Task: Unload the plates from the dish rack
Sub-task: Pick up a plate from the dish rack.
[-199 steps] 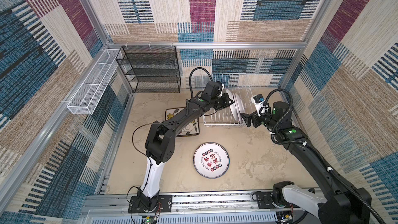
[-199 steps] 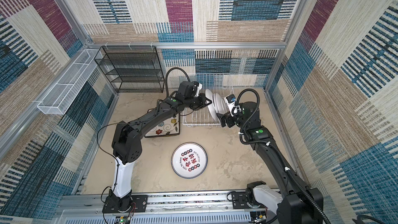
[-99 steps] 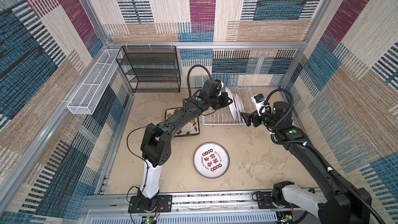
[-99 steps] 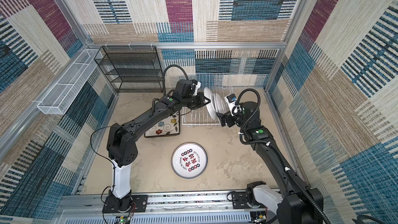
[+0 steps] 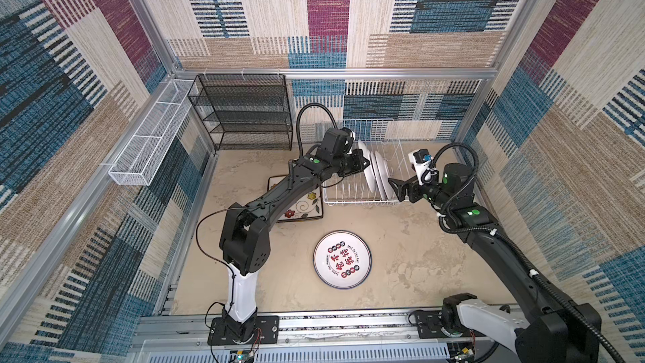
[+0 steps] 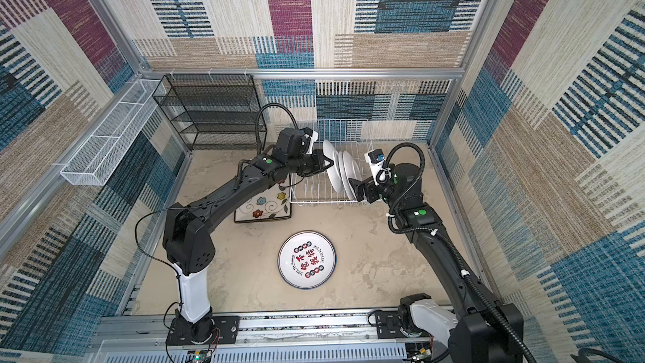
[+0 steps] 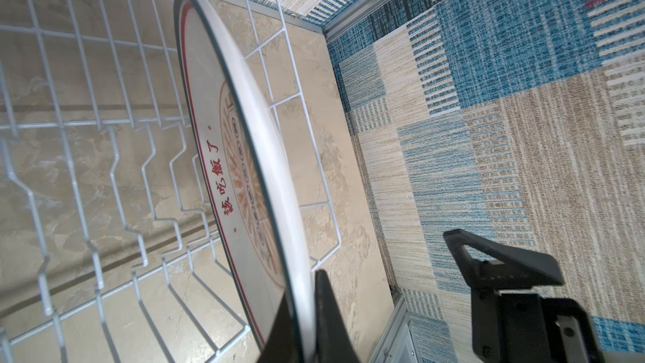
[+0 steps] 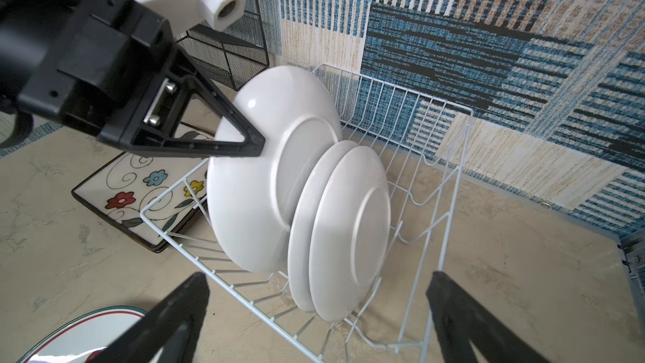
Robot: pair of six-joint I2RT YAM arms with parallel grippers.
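**Left fingers pinch the first round plate in the rack**

In a top view, with the far wall taken as 12 o'clock, the square plates [image 5: 303, 206] lie stacked and face up on the bench [image 5: 419, 256], at about 10 o'clock from its middle. They are just beside the left end of the dish rack [image 5: 363, 129]. A round plate [image 5: 342, 260] lies face up near the middle of the bench, at 6 o'clock from the rack. I judge that both are already unloaded and set flat so that they cannot roll.

The rack stands at about 12 to 1 o'clock. The left fingers [image 8: 251, 143] are pressed on the upper rim of the held plate [image 8: 251, 197], one on the white back and one on the printed face. The rim is probably chosen because a plate standing on edge between tines offers no other free part. This plate is the leftmost of three. It stands higher and leans away from the two waiting plates [image 8: 349, 232]. I cannot tell if its lower edge is clear of the tines.

At the 3 o'clock end of the rack, the right fingers [image 8: 185, 302] are spread wide and hold nothing. They point at the waiting plates, perhaps to take the next one.
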